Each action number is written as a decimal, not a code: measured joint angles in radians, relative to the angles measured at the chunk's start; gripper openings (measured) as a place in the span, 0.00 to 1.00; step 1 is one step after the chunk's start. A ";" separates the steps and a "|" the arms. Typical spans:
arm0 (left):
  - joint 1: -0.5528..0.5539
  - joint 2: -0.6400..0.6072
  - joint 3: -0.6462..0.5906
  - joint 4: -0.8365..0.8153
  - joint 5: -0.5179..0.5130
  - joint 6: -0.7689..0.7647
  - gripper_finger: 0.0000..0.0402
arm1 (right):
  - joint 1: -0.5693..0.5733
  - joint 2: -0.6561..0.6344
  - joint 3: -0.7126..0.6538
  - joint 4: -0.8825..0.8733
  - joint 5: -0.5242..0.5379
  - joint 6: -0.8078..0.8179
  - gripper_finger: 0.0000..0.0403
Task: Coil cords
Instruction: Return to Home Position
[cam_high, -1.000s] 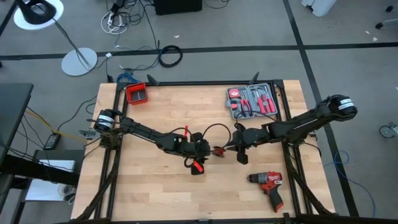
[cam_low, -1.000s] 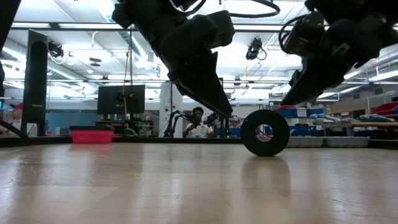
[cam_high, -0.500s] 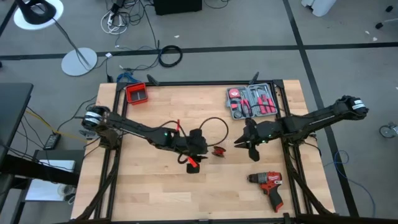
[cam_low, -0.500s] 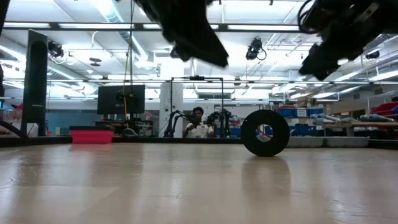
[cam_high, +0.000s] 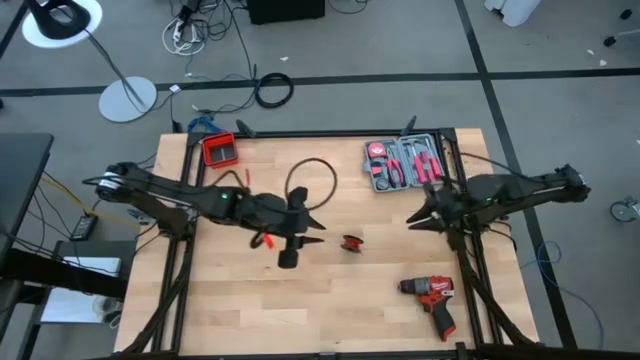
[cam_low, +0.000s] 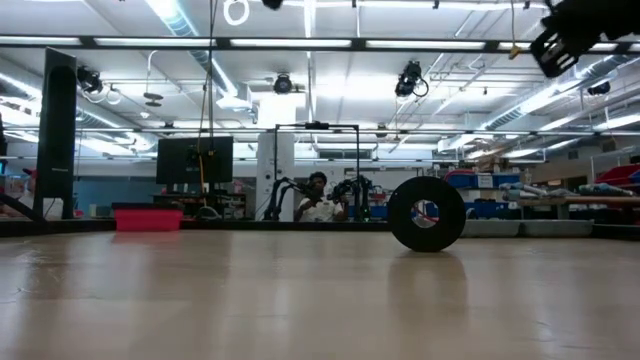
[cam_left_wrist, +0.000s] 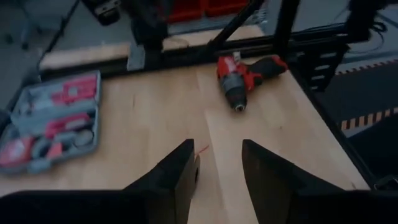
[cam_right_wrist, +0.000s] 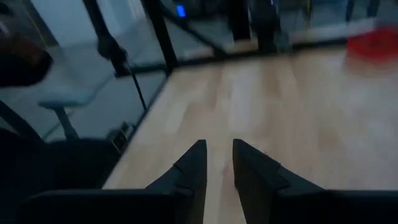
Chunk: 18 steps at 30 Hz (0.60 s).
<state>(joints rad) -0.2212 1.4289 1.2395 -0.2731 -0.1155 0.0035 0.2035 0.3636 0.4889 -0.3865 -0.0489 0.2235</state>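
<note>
The cords (cam_high: 351, 243), a small red and black bundle, lie on the wooden table near its middle, and no gripper touches them. In the low view they show as a dark ring (cam_low: 426, 213) standing on the tabletop. My left gripper (cam_high: 310, 228) hangs above the table to the left of the bundle, pointing toward it. Its fingers are open with nothing between them (cam_left_wrist: 217, 146). My right gripper (cam_high: 412, 220) hangs off to the bundle's right, near the table's right rail. Its fingers stand a narrow gap apart and hold nothing (cam_right_wrist: 219, 144).
A grey tool case (cam_high: 405, 165) lies at the far right of the table. A red drill (cam_high: 430, 295) lies near the front right and a red bin (cam_high: 220, 150) at the far left corner. Black frame rails (cam_high: 455, 160) border the table. A person (cam_low: 318, 207) sits in the room behind.
Both grippers have risen and drawn away from the cords, my left one almost straight up and my right one toward the table's right edge. In the low view they have climbed almost out of the picture. The cords have stayed where they lay.
</note>
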 joint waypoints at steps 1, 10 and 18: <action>-0.005 -0.019 -0.003 -0.006 0.006 0.025 0.34 | 0.000 -0.036 0.000 -0.001 0.001 -0.015 0.19; -0.017 -0.205 -0.263 0.204 0.021 0.071 0.34 | 0.000 -0.240 0.000 -0.042 -0.058 -0.131 0.19; -0.012 -0.403 -0.633 0.590 -0.005 -0.002 0.34 | 0.000 -0.313 -0.106 0.051 -0.038 -0.214 0.19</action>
<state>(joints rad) -0.2329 1.0261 0.6067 0.3168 -0.1201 0.0015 0.2039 0.0503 0.3829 -0.3358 -0.0866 0.0096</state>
